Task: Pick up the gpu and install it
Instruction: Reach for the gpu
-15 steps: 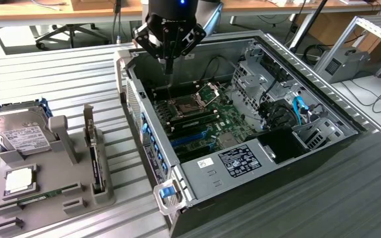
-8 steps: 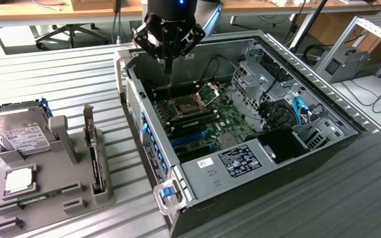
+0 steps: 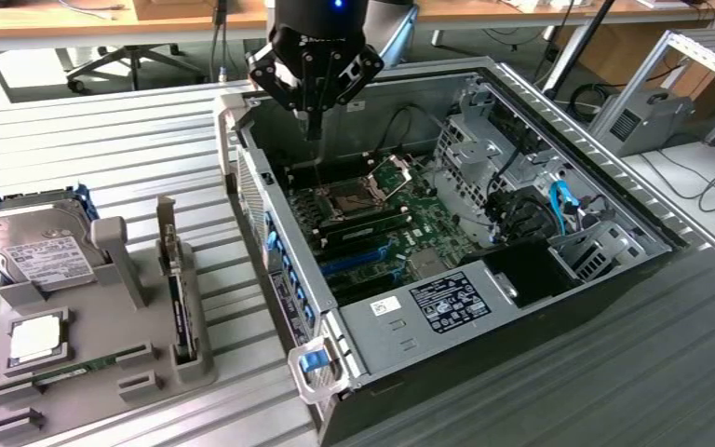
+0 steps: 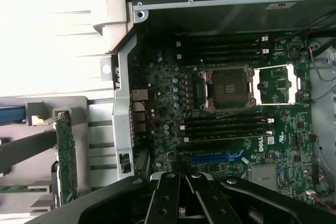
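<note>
Green gpu [image 3: 180,289] stands on edge along the grey holder's [image 3: 146,321] case-side edge, long axis parallel to the case [image 3: 376,326] wall. My pincer [image 3: 314,123], fingers together, empty, hangs over the open case; gpu lies toward the exterior view's left.

The gpu [image 3: 180,279] stands edge-on in its holder [image 3: 119,328], one green face showing; in the wrist view the gripper [image 4: 181,178] covers one end of it. The arm [image 3: 320,14] is cut off by the exterior view's edge. Print on the case label [image 3: 449,303] is too small to read.
</note>
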Robot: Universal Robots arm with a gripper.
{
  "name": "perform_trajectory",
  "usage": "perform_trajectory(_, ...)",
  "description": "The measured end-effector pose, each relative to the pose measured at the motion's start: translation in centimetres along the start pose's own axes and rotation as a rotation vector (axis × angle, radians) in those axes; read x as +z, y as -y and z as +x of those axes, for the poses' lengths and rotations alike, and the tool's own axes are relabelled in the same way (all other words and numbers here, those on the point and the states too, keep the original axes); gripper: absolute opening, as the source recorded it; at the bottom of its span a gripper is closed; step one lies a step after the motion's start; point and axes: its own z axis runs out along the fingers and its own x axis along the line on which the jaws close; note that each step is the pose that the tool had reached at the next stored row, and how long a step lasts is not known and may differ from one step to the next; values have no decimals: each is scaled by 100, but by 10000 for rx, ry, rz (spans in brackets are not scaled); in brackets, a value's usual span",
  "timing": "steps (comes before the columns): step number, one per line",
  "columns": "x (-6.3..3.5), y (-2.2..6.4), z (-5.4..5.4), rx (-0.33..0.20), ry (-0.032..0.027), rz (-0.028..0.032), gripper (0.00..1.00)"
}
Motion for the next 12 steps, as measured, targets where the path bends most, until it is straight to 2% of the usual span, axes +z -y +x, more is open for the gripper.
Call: perform_trajectory(12, -1, 3, 33, 0, 0, -1, 11)
